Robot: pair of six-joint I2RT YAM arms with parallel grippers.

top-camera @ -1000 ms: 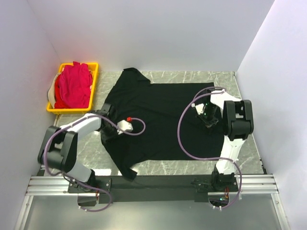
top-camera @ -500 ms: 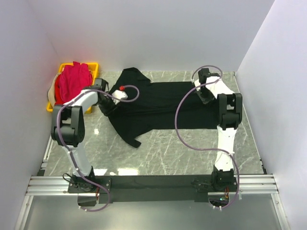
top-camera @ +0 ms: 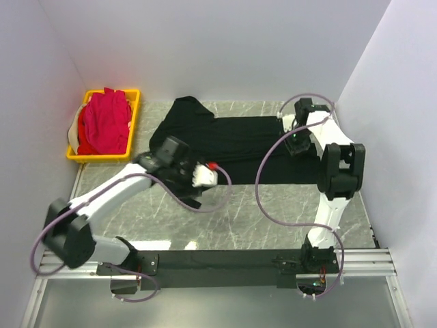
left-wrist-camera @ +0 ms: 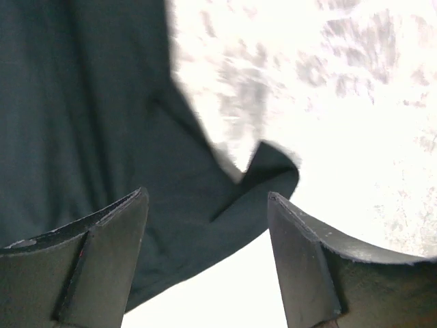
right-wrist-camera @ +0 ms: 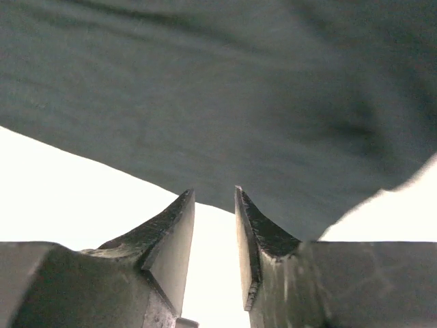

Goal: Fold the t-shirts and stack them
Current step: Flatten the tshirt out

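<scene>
The left arm reaches from the near-left corner toward the middle of the grey marble-patterned table (top-camera: 273, 219). The left gripper (left-wrist-camera: 206, 198) hangs with its 2 fingers spread wide and nothing between them, over the near-left sleeve of the large black cloth t-shirt (top-camera: 239, 143). In the left wrist view that sleeve's corner lies on bare marble just past the fingertips.

The black t-shirt lies as a wide band across the far half of the table, from the far-left sleeve to the right side.

The right gripper (right-wrist-camera: 213, 195) sits at the shirt's right end. Its fingers are drawn close with a narrow slit between them, and no cloth can be seen pinched there.

At the far left, bright magenta-pink cloth t-shirts (top-camera: 102, 126) are heaped in a yellow plastic crate (top-camera: 95, 158), apart from the black shirt.
</scene>
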